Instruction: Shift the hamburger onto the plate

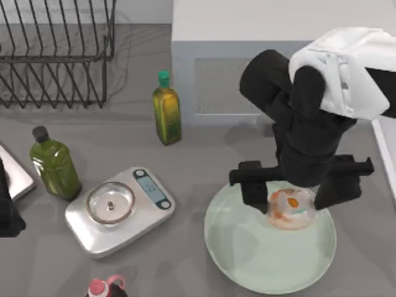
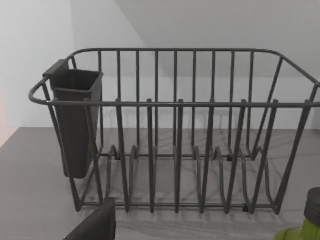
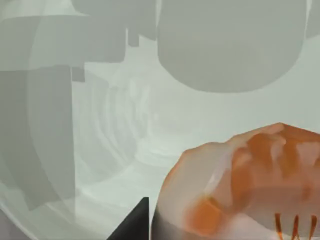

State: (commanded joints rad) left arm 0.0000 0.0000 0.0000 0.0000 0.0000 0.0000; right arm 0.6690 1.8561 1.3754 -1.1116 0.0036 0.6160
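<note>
The hamburger (image 1: 289,209), a small cream-pink bun with orange patches, sits near the back middle of the pale mint-green plate (image 1: 247,253). My right gripper (image 1: 291,197) reaches down over it, one dark finger against each side of the bun, shut on it. In the right wrist view the hamburger (image 3: 240,185) is very close, with the plate (image 3: 115,145) under it and a dark fingertip (image 3: 135,222) right beside its edge. My left arm is parked at the table's left edge (image 1: 7,213).
A steel kitchen scale (image 1: 117,209) lies left of the plate. A green bottle (image 1: 54,166) and an oil bottle (image 1: 166,111) stand behind it. The wire dish rack (image 1: 55,49) is at the back left, and a red-capped bottle (image 1: 102,288) at the front edge.
</note>
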